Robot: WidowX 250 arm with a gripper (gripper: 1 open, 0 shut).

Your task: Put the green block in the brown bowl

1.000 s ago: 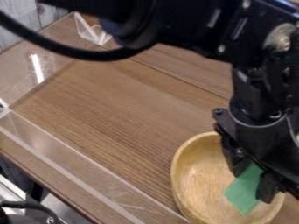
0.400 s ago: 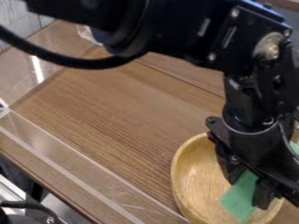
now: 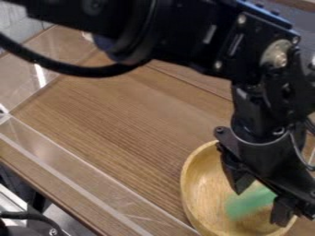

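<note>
The brown bowl (image 3: 193,187) of light tan wood sits at the table's lower right corner. The green block (image 3: 251,205) is inside it, slightly blurred, low over the bowl's floor. My black gripper (image 3: 266,194) hangs straight above the bowl's middle with its fingers (image 3: 241,178) spread apart on either side of the block. The jaws look open, and the block sits below the left finger rather than being pinched. The arm hides the far right part of the bowl.
The wooden tabletop (image 3: 117,115) stretches left and back from the bowl. A clear plastic barrier (image 3: 50,157) runs along the table's front left edge. The bulky black arm (image 3: 185,37) fills the upper part of the view.
The gripper has sunk a little toward the bowl. Its jaws have spread and the green block has slipped lower and flatter into the bowl.
</note>
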